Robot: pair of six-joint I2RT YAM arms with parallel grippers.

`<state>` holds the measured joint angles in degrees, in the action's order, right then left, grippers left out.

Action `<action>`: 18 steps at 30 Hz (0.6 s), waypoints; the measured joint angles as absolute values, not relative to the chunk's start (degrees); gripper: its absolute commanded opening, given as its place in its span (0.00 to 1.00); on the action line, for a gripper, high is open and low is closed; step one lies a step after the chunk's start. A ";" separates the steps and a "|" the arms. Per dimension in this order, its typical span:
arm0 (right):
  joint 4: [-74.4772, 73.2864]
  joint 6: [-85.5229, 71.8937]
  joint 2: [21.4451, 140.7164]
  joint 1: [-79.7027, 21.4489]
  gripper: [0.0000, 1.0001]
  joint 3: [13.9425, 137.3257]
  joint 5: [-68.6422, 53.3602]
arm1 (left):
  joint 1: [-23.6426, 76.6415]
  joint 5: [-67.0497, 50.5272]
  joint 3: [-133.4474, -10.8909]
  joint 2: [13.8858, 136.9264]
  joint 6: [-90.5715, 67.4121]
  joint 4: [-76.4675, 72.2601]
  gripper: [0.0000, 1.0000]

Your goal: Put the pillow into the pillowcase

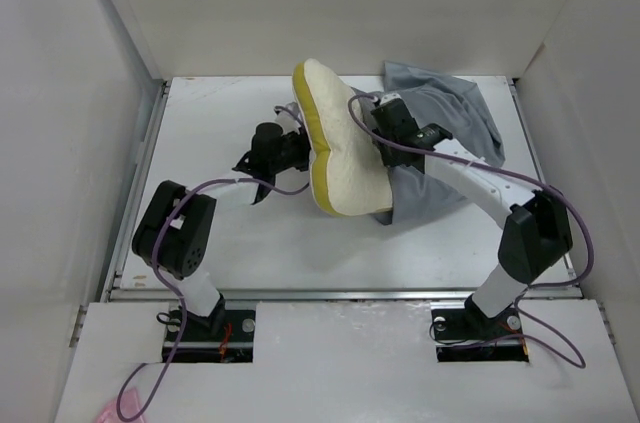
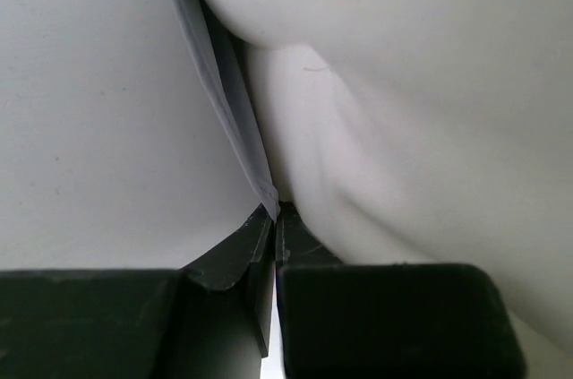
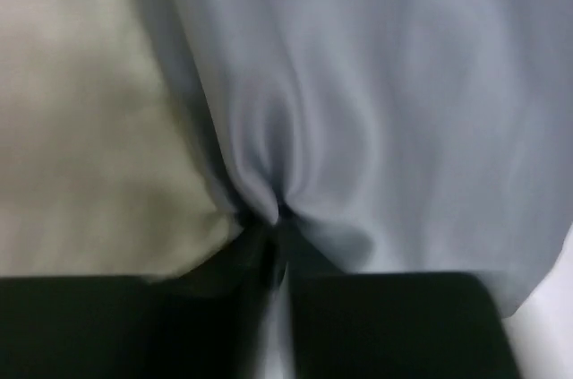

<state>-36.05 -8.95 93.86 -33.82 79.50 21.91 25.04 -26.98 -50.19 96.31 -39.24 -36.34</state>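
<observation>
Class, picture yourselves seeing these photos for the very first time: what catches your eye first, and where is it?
The cream pillow with its yellow edge rears up on its side in the middle of the white table. Behind it and to its right, the grey pillowcase lies crumpled. The left gripper and right gripper are each pinched shut on its grey cloth.

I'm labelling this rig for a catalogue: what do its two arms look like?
Left arm and right arm match: boxy black joint housings, white tubular links, purple cables looping alongside, black flat-sided fingers.
</observation>
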 measured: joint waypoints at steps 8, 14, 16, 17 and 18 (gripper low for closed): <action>-38.65 -7.62 92.55 -26.57 0.00 88.40 24.21 | 24.95 -26.04 -62.87 91.29 -34.20 -22.46 0.00; -42.61 -3.03 91.11 -25.80 0.00 117.62 15.18 | 22.87 -24.91 -100.97 98.63 -31.33 -2.74 0.00; -43.07 -2.00 92.20 -25.23 0.00 130.54 12.38 | 21.63 -23.97 -118.67 103.85 -30.61 2.63 0.00; -43.05 -1.63 91.90 -25.02 0.00 134.52 11.20 | 20.97 -23.62 -125.58 105.54 -30.41 3.14 0.00; -42.83 -1.23 91.18 -24.75 0.00 136.81 10.11 | 20.40 -23.49 -129.51 105.82 -30.37 3.16 0.00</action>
<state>-42.83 -1.23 91.18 -24.75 136.81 10.11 20.40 -23.49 -129.51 105.82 -30.37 3.16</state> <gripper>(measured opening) 0.011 0.006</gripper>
